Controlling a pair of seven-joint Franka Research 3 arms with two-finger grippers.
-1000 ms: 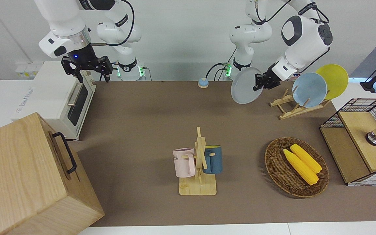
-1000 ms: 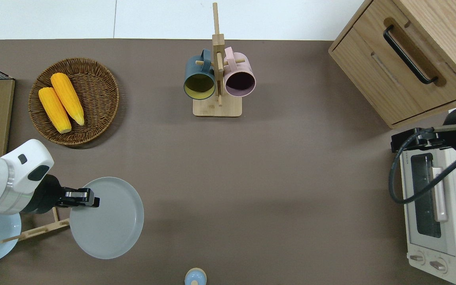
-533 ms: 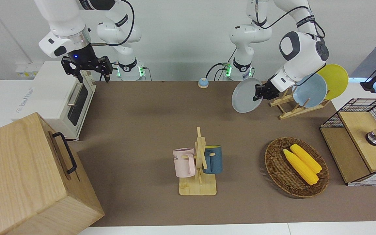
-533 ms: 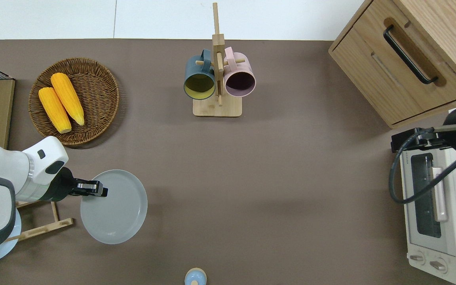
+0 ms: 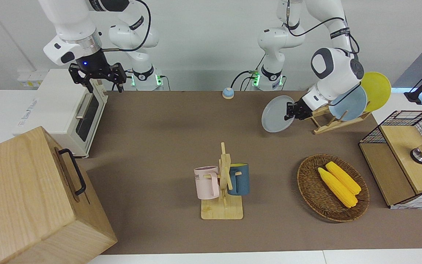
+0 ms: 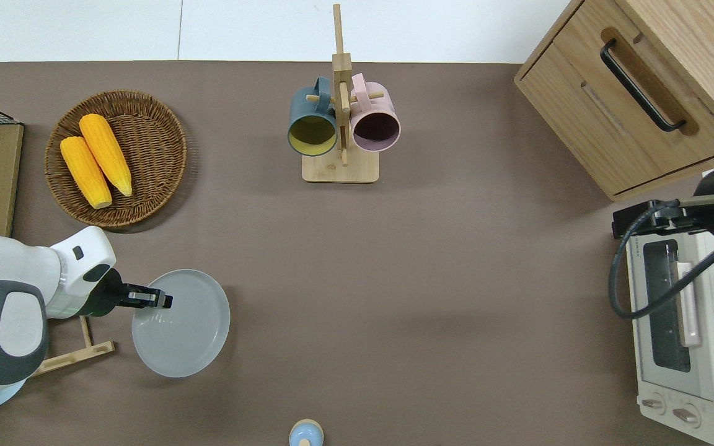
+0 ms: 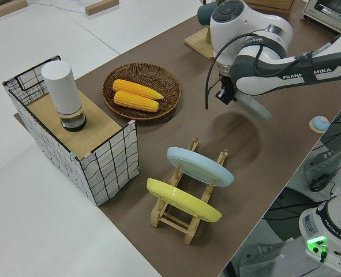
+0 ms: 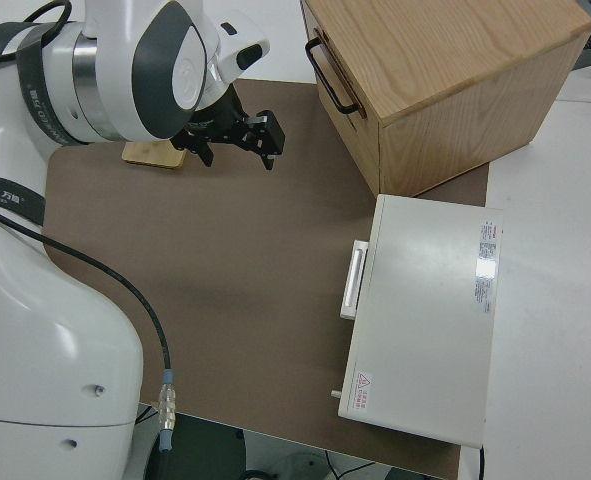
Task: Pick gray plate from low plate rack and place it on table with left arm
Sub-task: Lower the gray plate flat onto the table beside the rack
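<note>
The left gripper (image 6: pixel 162 301) is clamped on the rim of the gray plate (image 6: pixel 183 325), its fingers closed tight on the edge that faces the low plate rack (image 6: pixel 72 353). The plate is held clear of the table (image 6: pixel 431 297), tilted, over bare mat just beside the rack on the side toward the right arm's end. Whether its lower edge touches the mat cannot be told from the front view (a shadow lies close beneath it).

The rack carries two plates: a light-blue plate (image 7: pixel 200 166) in the slot toward the right arm's end and a yellow plate (image 7: pixel 182 200) next to it. Both lean on the pegs.

Farther from the robots than the rack sits a wicker basket (image 6: pixel 158 133) with two corn cobs (image 6: pixel 96 158) in it.

The right gripper (image 5: pixel 97 77) is parked, its fingers spread apart and holding nothing.
</note>
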